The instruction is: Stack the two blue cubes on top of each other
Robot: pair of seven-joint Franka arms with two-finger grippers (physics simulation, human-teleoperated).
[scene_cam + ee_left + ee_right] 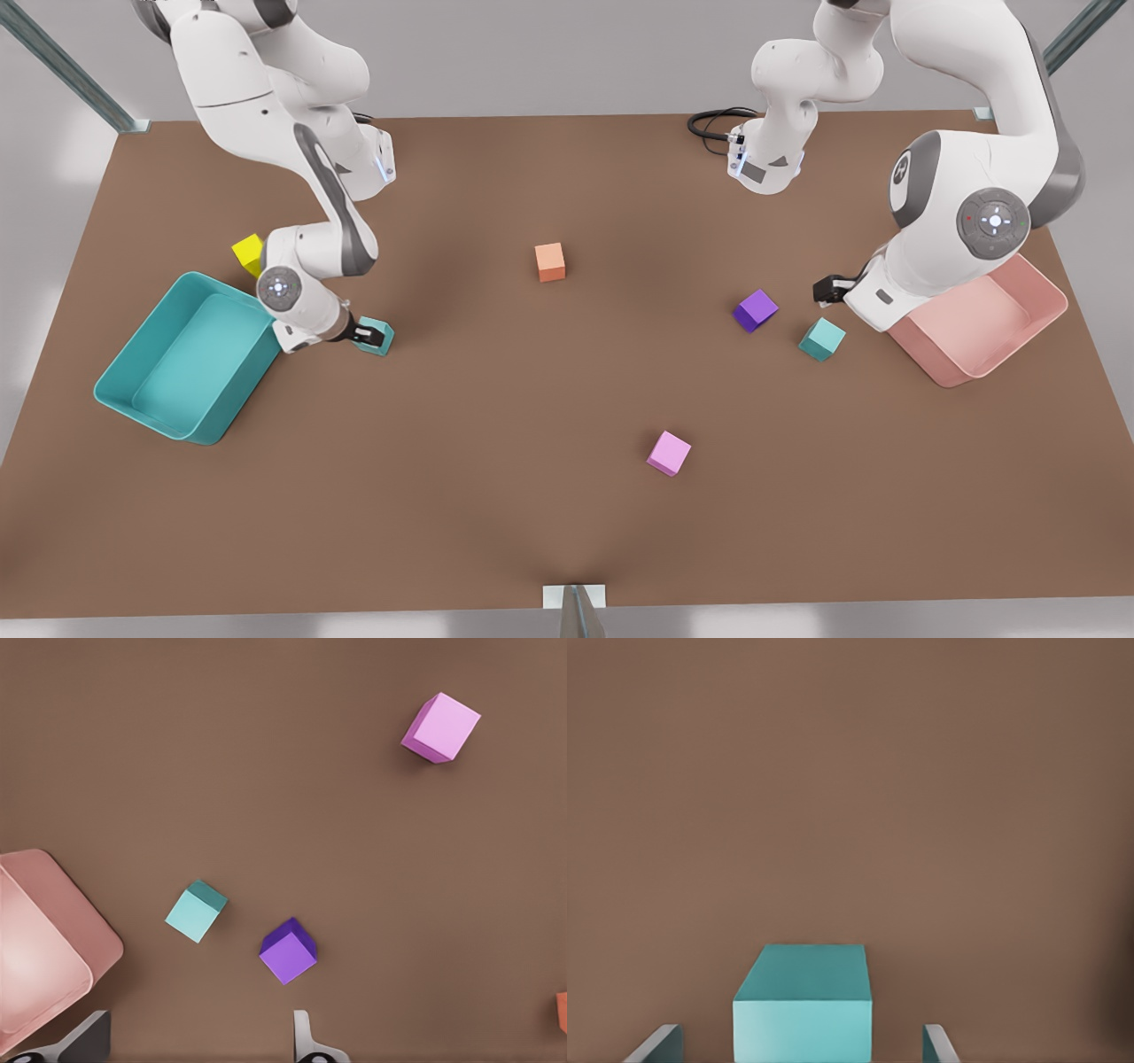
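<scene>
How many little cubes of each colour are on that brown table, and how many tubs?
Teal cubes: 2
Purple cube: 1
Pink cube: 1
Orange cube: 1
Yellow cube: 1
Teal tub: 1
Pink tub: 1
Total: 6 cubes and 2 tubs, 8 things.

Two small teal matte cubes, plain-faced and alike in size, both flat on the brown tabletop [532, 372] and well apart. First cube [377, 337] at about 9 o'clock from the tabletop's middle in the front view, set squarely between the spread fingers of the right end effector [802, 1047], gaps on either side. Second cube [822, 339] at about 3 o'clock, turned slightly askew, free-standing, untouched.
</scene>
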